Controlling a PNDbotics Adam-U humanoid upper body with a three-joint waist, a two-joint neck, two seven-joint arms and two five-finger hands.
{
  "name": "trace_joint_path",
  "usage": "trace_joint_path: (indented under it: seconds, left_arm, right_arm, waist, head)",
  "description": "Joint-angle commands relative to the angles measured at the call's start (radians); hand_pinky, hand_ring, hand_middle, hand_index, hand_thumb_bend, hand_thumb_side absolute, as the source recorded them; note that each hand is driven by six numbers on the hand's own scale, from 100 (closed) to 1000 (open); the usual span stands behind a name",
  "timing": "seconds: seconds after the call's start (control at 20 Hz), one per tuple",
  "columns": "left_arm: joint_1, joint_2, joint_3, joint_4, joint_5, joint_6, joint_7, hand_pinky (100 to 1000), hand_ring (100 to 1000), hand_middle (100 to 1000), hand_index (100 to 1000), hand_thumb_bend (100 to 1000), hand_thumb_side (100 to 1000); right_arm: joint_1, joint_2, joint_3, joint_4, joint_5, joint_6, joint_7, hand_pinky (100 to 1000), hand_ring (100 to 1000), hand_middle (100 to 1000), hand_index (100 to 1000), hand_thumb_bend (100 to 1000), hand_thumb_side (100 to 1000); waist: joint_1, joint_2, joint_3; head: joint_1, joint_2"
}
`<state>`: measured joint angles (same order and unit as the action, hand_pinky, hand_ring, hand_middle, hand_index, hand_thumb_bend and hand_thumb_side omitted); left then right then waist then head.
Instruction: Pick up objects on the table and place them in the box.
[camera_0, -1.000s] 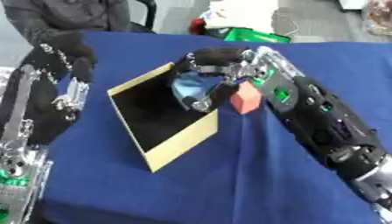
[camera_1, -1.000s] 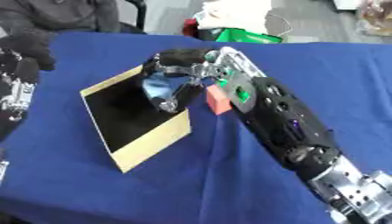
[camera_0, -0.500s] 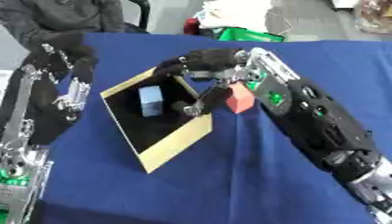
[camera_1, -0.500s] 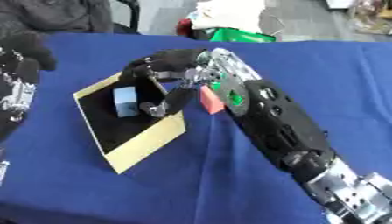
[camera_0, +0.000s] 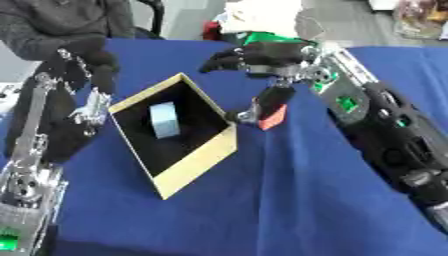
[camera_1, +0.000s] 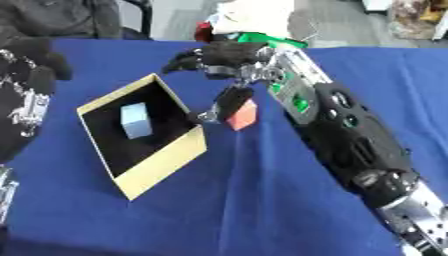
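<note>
Left eye view: the right robot hand (camera_0: 262, 56) hangs over the blue tabletop (camera_0: 289, 200) just beyond the box's far corner, fingers spread and relaxed, holding nothing. The cardboard box (camera_0: 198, 158) sits open, and a pale blue block (camera_0: 164, 119) lies inside it on the dark floor. The red block (camera_0: 273, 116) is the one left out: it stands on the cloth just beside the box's right corner, right under the thumb, which points down and looks to touch it or nearly so. The left robot hand (camera_0: 83, 75) waits at the box's left side, fingers up and relaxed, well apart from the red block, so the right hand is plainly the nearer.

Right eye view: same story. The red block (camera_1: 241, 114) lies below and slightly toward the robot from the open right palm (camera_1: 229, 55), with the thumb reaching past it to the box (camera_1: 162, 165). My guess, a move back to the right, then a short drop, takes it.
</note>
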<state>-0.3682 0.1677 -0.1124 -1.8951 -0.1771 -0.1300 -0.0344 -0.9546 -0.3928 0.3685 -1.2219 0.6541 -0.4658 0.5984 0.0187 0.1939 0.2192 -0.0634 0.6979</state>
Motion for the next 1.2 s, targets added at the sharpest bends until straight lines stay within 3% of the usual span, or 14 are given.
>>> trace_joint_path:
  seconds: [0.05, 0.4, 1.2]
  left_arm:
    - [-0.006, 0.013, 0.013, -0.014, -0.005, -0.001, 0.005, 665, 644, 614, 807, 216, 530]
    - [-0.003, 0.013, 0.014, -0.012, -0.007, 0.0, 0.007, 664, 644, 613, 807, 218, 532]
    - [-0.003, 0.007, 0.013, -0.012, -0.004, 0.001, 0.005, 663, 642, 611, 806, 222, 536]
  right_arm:
    - [-0.008, -0.047, -0.045, 0.03, -0.012, 0.023, 0.021, 856, 908, 905, 983, 263, 419]
    - [0.0, -0.058, -0.092, 0.138, 0.027, 0.041, 0.011, 863, 924, 940, 987, 271, 423]
    - [0.001, -0.016, -0.099, 0.268, 0.166, -0.005, -0.024, 861, 918, 899, 965, 275, 416]
  waist:
    - [0.001, -0.014, -0.003]
    - [0.007, -0.009, 0.001]
    - [0.022, 0.001, 0.011]
  head:
    - [0.01, -0.012]
    - [0.013, -0.014]
    - [0.005, -0.016]
